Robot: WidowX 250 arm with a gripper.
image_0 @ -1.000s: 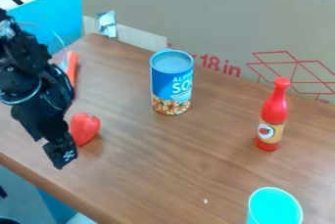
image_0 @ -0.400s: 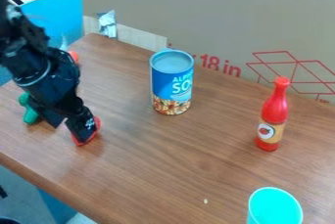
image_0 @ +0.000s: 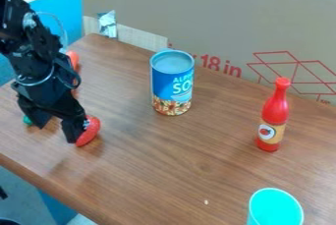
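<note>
one fixed view from above, slanting down across the table toward the cardboard.

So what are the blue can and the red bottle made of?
The blue can looks like metal, with a smooth grey top inside a rim. The red bottle seems slightly shiny plastic, given its smooth red neck, but could be glass.

Seeing the can standing on the table, before the cardboard panel. Finding the bottle to its right, with the cup in front of the bottle. Spotting the near item left of the can, the far item behind it, and, apparently, the leftmost item lying farther left.
</note>
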